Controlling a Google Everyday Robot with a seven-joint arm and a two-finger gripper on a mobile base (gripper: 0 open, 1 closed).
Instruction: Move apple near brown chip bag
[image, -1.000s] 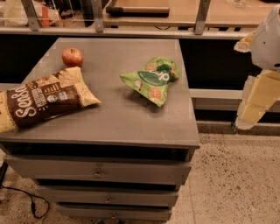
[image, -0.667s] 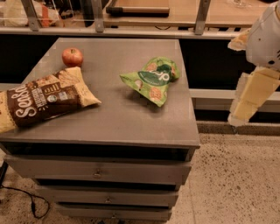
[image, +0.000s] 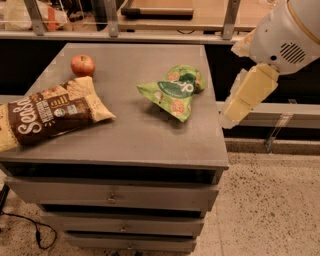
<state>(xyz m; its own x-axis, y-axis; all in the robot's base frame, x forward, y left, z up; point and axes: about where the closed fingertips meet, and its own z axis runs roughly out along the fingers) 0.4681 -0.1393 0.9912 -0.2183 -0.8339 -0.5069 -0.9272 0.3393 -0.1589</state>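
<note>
The counter (image: 150, 140) is bare down its middle and along its front edge. The green bag (image: 175, 91) lies toward the right edge, and the brown chip bag (image: 50, 112) slants across the left, its lower end past that edge. The apple (image: 82, 65) — small, round, glossy red — sits near the back-left corner, just behind the bag's upper end. The claw (image: 247, 97) hangs just off the right edge, nearer the counter than a second ago; it is open.
</note>
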